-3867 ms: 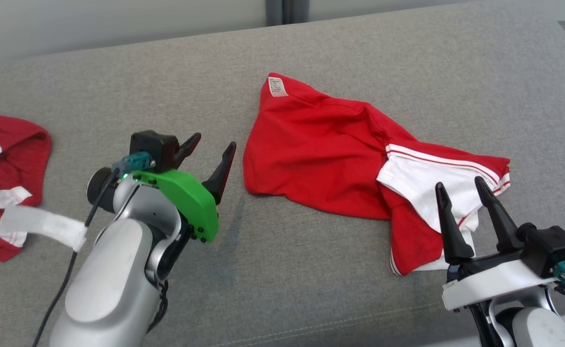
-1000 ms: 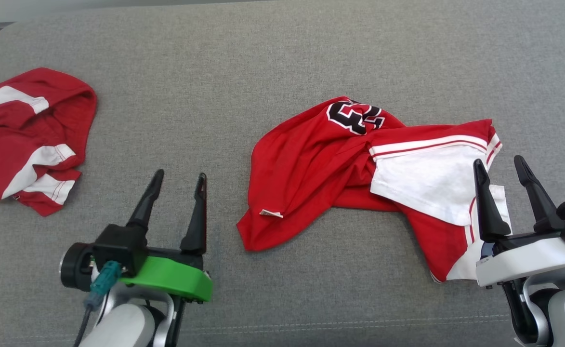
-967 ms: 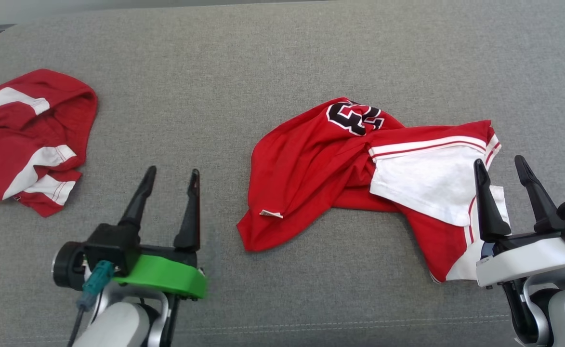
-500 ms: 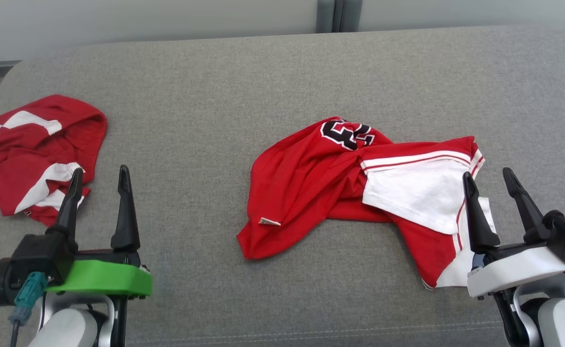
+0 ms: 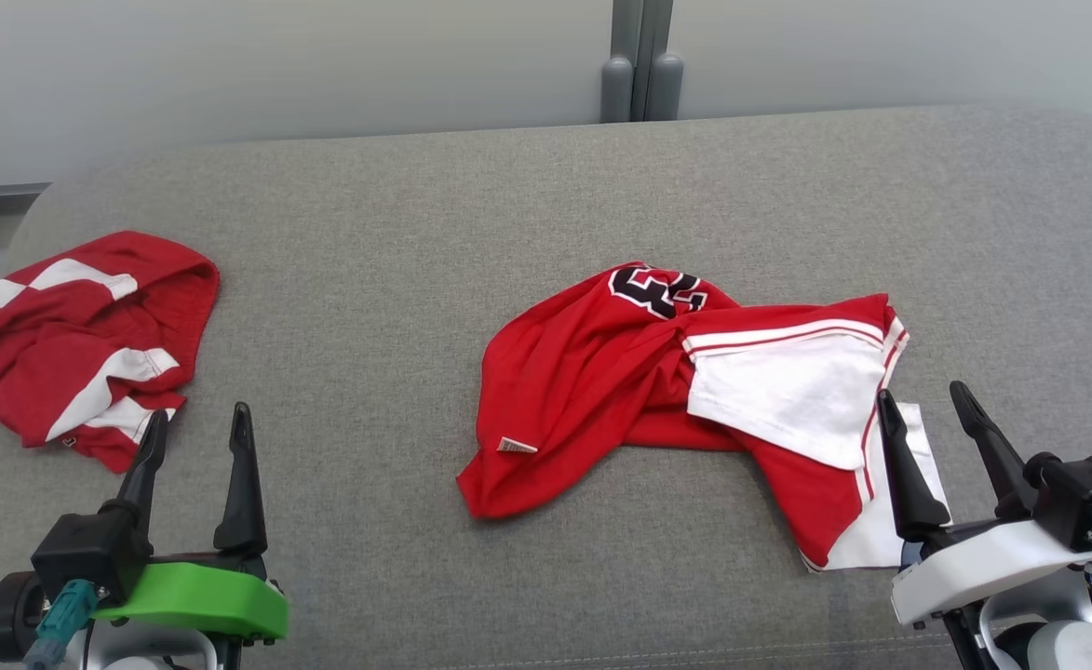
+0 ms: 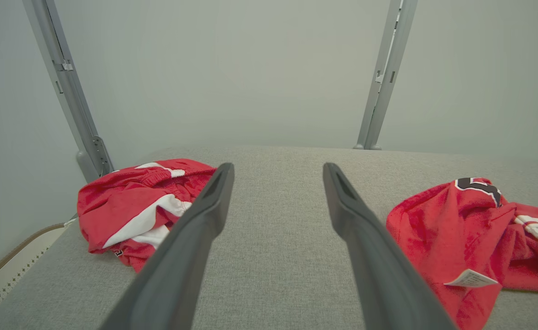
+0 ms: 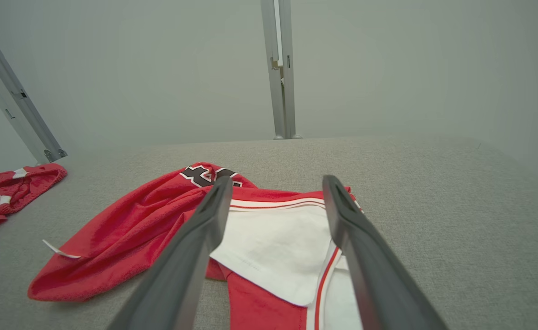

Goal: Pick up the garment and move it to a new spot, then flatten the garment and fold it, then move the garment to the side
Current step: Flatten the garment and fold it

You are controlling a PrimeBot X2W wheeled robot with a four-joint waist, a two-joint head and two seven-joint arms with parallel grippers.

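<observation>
Shows from the head two red-and-white garments on grey upholstery [image 5: 369, 233] before a pale wall [image 5: 322, 74], jersey [image 5: 592, 391] centre-right, other garment [image 5: 71, 344] far left, plus two claws, left claw [image 5: 201, 411] and right claw [image 5: 921, 391], gaping empty; from the left wrist, bare upholstery between fingers [image 6: 181, 256]; from the right, the jersey's white panel.

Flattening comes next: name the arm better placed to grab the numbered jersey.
Right: the right gripper is at the edge of the crumpled red-and-white numbered jersey; the left gripper stands apart.
</observation>
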